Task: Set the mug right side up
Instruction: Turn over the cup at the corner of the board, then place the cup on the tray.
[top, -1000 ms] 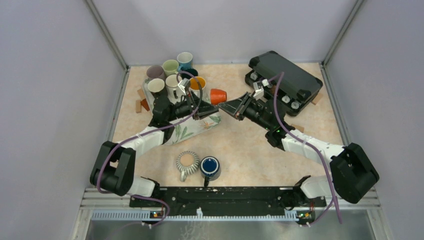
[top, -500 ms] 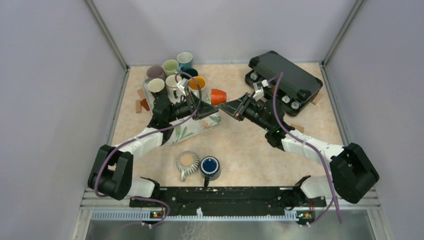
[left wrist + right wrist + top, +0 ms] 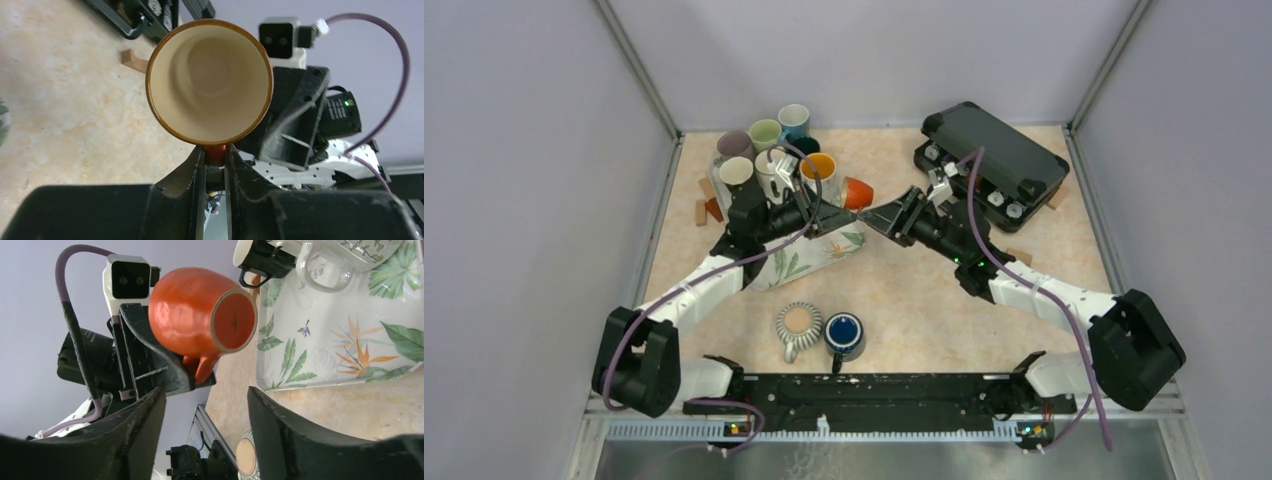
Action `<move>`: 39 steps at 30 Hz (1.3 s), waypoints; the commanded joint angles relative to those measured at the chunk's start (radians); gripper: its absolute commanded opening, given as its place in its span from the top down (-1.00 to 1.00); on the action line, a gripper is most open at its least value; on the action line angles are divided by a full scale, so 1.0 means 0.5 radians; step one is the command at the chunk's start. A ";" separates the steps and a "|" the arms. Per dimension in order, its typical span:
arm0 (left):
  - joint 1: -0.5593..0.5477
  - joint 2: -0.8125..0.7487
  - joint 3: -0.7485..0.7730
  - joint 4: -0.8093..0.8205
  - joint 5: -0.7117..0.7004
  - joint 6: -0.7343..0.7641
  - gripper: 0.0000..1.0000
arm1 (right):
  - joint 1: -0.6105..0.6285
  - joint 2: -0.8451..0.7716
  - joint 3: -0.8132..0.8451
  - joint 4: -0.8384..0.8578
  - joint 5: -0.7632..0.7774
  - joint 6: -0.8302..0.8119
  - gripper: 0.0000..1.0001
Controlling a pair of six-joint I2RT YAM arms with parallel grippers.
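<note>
Since a second ago the left arm has kept its fingers in nearly the same place over the table. Its elbow has swung toward the near left corner, and the orange mug now sits partly tucked behind its wrist.

At the near edge a striped mug and a navy mug stand just beside each other. Past them lies a leaf-print tray.

Above the middle of the table, the left fingers are clamped on the orange mug's handle and hold it clear of the surface. It lies on its side, with its cream mouth toward the left wrist and its base toward the right one. The right fingers are spread wide with nothing between them, near the base but not touching it.

At the far left corner stands a cluster of mugs, and at the far right corner a black case.

The mug looks like glazed ceramic, so it is probably rigid, fairly weighty, slick, and likely to chip if knocked. Held by the handle alone, the body hangs to one side and could swivel in the hold, so any wrist roll should be slow. The handle is the surest place to hold it. The alternative is to pinch the wall at the rim, one finger inside and one outside. The round belly would probably slip out of a pinch.
</note>
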 commanded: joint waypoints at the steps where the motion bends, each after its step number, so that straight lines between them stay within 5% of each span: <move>1: 0.008 -0.135 0.145 -0.310 -0.232 0.335 1.00 | 0.025 -0.132 0.014 -0.108 0.019 -0.149 -0.31; 7: 0.012 -0.294 0.261 -0.925 -0.615 0.778 1.00 | 0.024 -0.234 0.102 -0.529 0.137 -0.380 -0.79; 15: 0.010 -0.425 0.320 -1.482 -1.274 1.160 1.00 | 0.025 -0.340 0.212 -0.921 0.297 -0.676 -0.97; 28: 0.021 -0.079 0.334 -1.436 -1.801 1.255 1.00 | 0.024 -0.428 0.255 -1.170 0.335 -0.874 -0.97; 39: 0.074 0.485 0.543 -1.266 -1.901 1.300 1.00 | 0.023 -0.515 0.249 -1.296 0.311 -0.936 -0.98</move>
